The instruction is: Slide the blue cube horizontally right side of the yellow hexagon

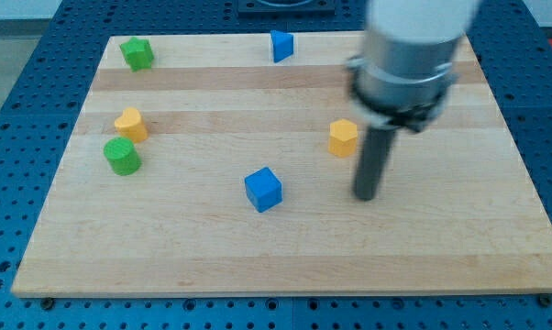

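The blue cube (263,189) sits on the wooden board near the middle, toward the view's bottom. The yellow hexagon (343,137) lies up and to the right of it. My tip (364,197) rests on the board to the right of the blue cube and just below and right of the yellow hexagon, touching neither. The rod rises from it to the arm's grey end at the view's top right.
A second blue block (281,45) sits at the board's top edge. A green block (137,53) is at the top left. A yellow block (130,124) and a green cylinder (122,156) sit together at the left.
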Robot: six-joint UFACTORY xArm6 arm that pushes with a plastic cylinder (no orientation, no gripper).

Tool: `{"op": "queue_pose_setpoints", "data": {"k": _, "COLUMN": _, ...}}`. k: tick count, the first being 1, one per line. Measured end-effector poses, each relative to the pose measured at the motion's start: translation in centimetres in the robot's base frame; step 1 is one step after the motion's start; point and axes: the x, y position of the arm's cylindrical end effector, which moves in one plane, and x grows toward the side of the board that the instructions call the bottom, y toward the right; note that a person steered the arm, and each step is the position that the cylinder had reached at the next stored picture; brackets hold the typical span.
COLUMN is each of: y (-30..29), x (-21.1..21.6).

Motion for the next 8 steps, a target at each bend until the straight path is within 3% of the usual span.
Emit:
{"op": "queue_pose_setpoints", "data": {"k": 1, "y": -7.2, "x": 4.1}}
{"op": "queue_pose_setpoints", "data": {"k": 2, "y": -16.6, "x": 4.9}}
{"op": "queue_pose_setpoints", "data": {"k": 3, "y": -18.1, "x": 1.5}}
{"op": "queue_pose_setpoints", "data": {"k": 5, "y": 2.5, "x": -2.1}}
{"op": "queue_pose_setpoints", "data": {"k": 6, "y": 7.8, "x": -2.8}}
{"op": "queue_pose_setpoints", "data": {"k": 8, "y": 7.5, "x": -1.4}}
